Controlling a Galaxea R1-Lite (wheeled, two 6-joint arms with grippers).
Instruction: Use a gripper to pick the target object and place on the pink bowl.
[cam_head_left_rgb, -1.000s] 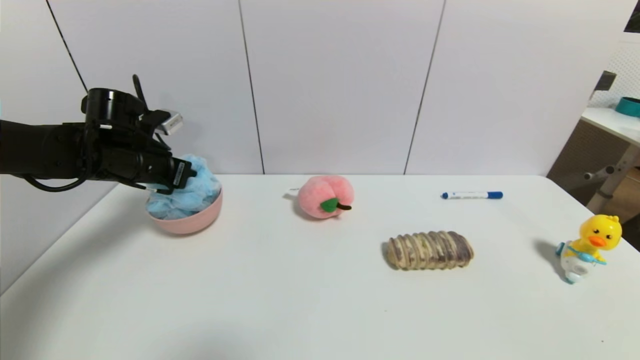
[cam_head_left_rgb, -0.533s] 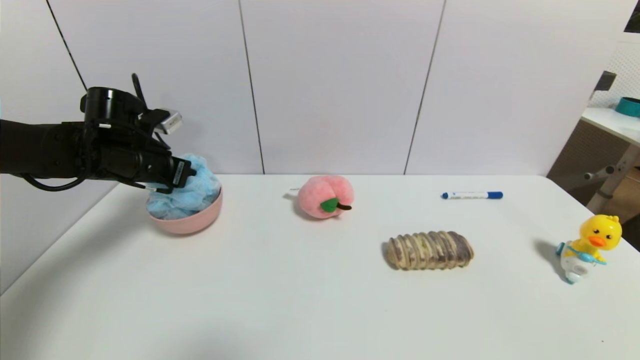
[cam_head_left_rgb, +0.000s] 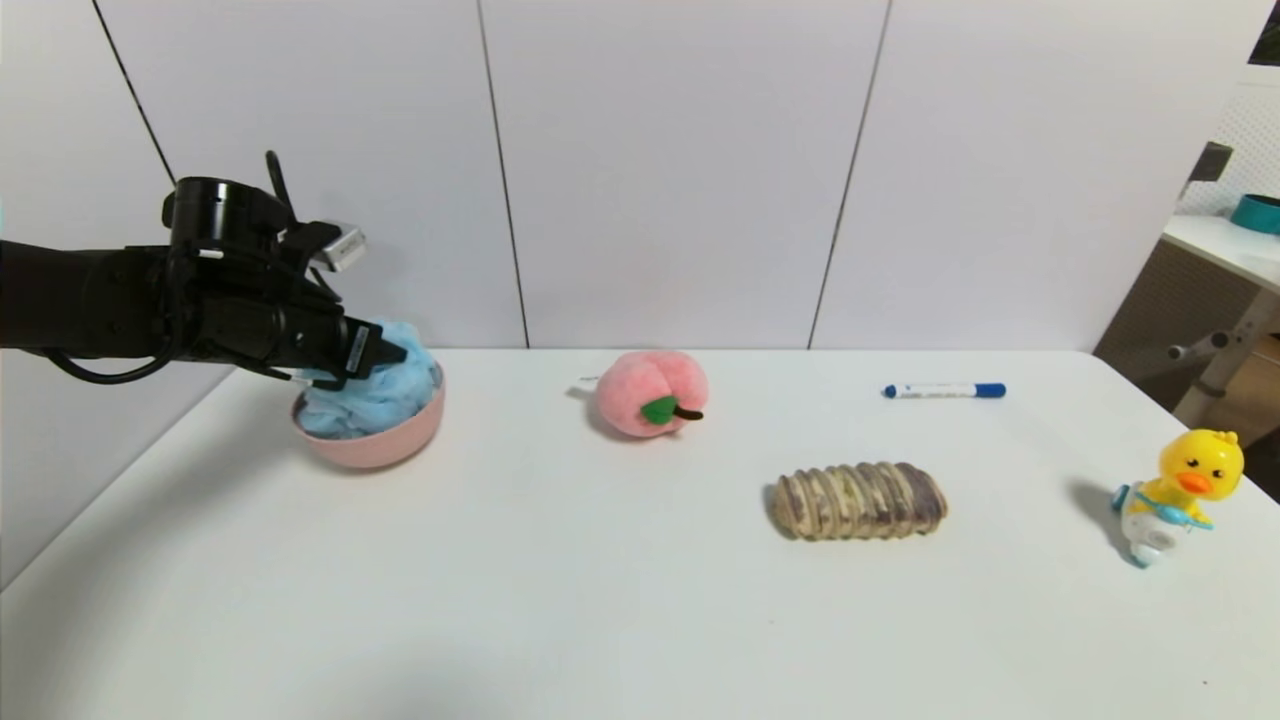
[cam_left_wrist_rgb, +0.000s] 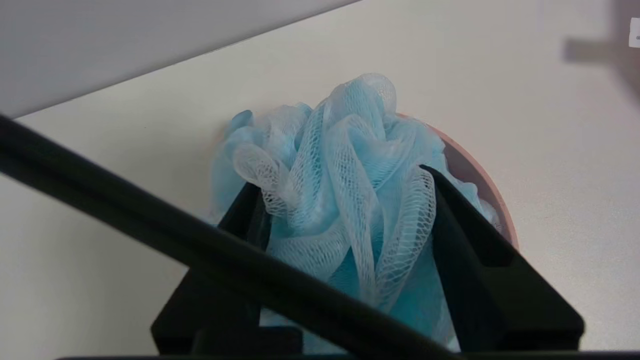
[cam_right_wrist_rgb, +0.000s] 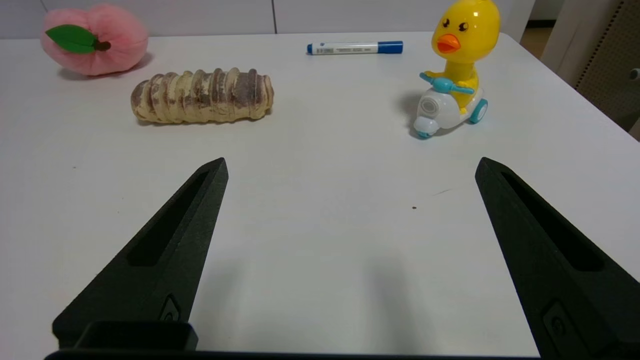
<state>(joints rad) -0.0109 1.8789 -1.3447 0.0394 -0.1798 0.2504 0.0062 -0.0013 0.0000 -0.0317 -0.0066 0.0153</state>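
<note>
The light-blue mesh target object (cam_head_left_rgb: 385, 395) rests in the pink bowl (cam_head_left_rgb: 375, 450) at the table's far left. My left gripper (cam_head_left_rgb: 385, 352) reaches in from the left, just above the bowl. In the left wrist view its fingers (cam_left_wrist_rgb: 452, 210) stand apart on either side of the target object (cam_left_wrist_rgb: 345, 150), which still fills the gap between them; the left gripper (cam_left_wrist_rgb: 339, 176) is open. Part of the bowl's rim (cam_left_wrist_rgb: 480, 175) shows beside one finger. My right gripper (cam_right_wrist_rgb: 351, 162) hovers open over bare table, holding nothing, and is out of the head view.
A pink plush peach (cam_head_left_rgb: 650, 392) sits mid-table at the back. A striped brown roll (cam_head_left_rgb: 860, 500) lies right of centre, a blue marker (cam_head_left_rgb: 945, 390) behind it, and a yellow duck toy (cam_head_left_rgb: 1180, 495) near the right edge.
The left gripper's fingers have spread apart and the blue pouf has settled lower into the bowl. The arm itself has barely moved.
</note>
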